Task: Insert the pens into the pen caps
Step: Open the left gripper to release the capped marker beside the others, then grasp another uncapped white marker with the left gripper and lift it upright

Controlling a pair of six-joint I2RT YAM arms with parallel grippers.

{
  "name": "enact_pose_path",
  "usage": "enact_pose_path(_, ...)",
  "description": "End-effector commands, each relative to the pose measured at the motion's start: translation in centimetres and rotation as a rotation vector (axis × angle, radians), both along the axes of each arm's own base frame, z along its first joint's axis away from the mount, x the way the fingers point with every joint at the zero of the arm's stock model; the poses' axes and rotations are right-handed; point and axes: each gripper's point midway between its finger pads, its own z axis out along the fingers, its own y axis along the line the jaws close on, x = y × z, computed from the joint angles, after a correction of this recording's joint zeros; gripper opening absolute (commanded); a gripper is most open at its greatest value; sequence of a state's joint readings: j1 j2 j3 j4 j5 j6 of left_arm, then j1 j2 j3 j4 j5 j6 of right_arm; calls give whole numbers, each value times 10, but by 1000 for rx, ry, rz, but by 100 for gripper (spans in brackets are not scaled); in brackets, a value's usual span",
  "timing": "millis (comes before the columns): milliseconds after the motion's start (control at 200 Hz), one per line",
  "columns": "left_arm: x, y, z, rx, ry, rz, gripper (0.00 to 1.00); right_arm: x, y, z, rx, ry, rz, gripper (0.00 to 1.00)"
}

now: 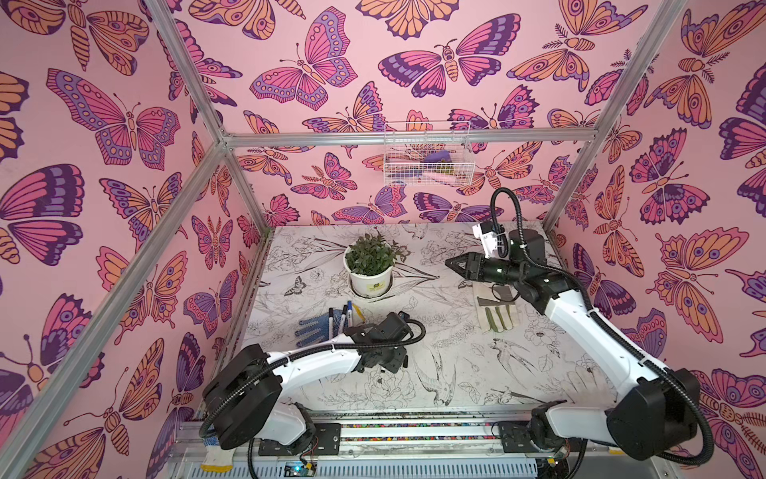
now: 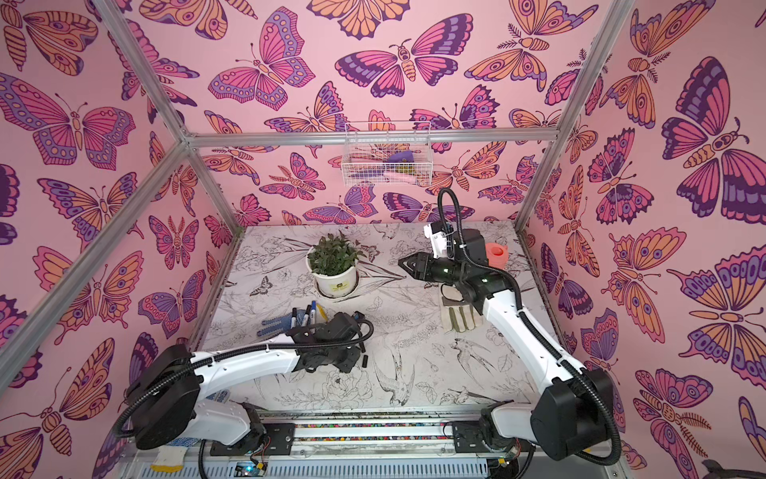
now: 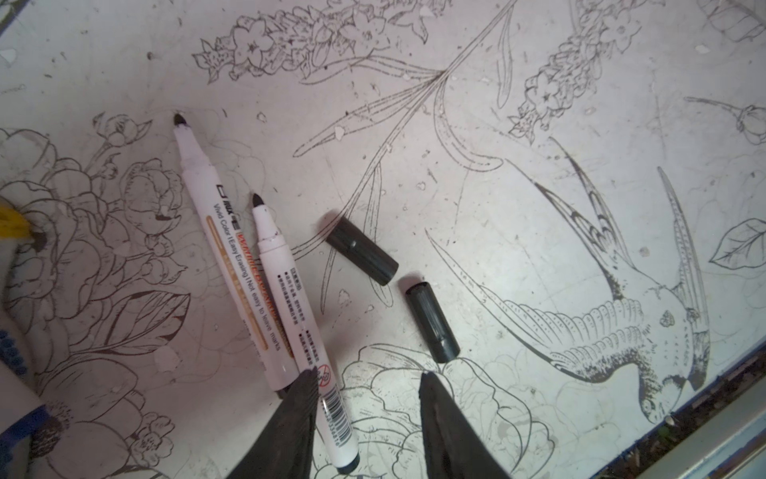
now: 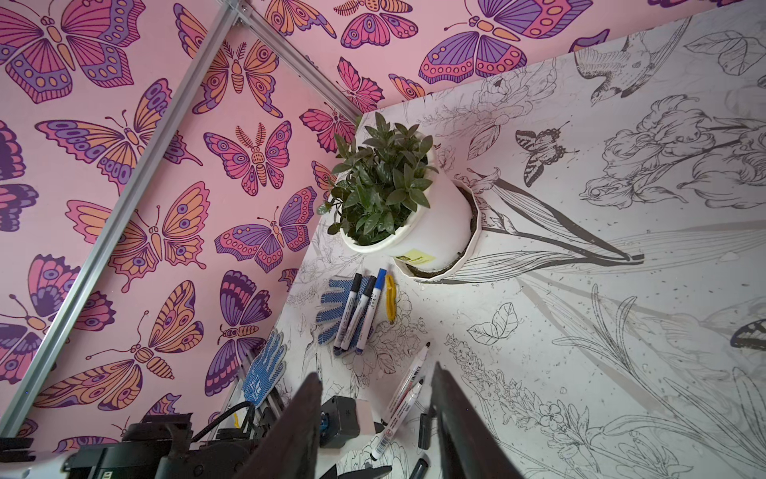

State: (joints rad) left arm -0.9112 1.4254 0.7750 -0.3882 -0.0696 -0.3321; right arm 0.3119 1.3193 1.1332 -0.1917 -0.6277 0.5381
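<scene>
Two uncapped pens [image 3: 244, 265] lie side by side on the surface [image 3: 539, 103] — smooth white barrels, black print, dark felt tips. Two stubby black pen caps [image 3: 361, 251] lie just beside them. The left pincer [image 3: 367, 375] hovers over them, jaws apart, gripping nothing; the right pincer [image 4: 375, 373] hangs raised, likewise parted and empty. The scuffed surface bears inked flowers and birds, enclosed by pink butterfly walls [image 1: 124, 124].

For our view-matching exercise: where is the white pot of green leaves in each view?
Top view: white plant pot, far side, left of middle.
Top view: same place.
Left wrist: not in it.
Right wrist: in view, beyond the blue dotted fabric glove.
Shared landmark: that glove.
</scene>
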Motion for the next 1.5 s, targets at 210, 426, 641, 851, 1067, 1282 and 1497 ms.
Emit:
enact_pose_path(210,7,9,-21,94,-22,1,43,-2,-2,20,-6,-59,0,46)
enact_pose_path(426,4,8,-34,115,15,4,42,-3,-3,19,-10,-60,-1,46)
enact_pose_path(641,2,10,-45,140,43,13,40,-3,-3,20,-9,-61,0,46)
enact_pose_path(851,7,9,-38,132,17,21,23,-3,-3,21,-9,-63,-5,46)
enact_pose_path(1067,22,-5,19,7,-113,4,3,-3,-4,25,-3,-60,-9,46)
enact_pose_path(1282,52,-22,141,-377,-382,34,0,-16,22,15,6,-37,73,45)
enact_pose_path(1497,73,-26,205,-553,-527,51,0,-35,63,15,39,-38,210,46)
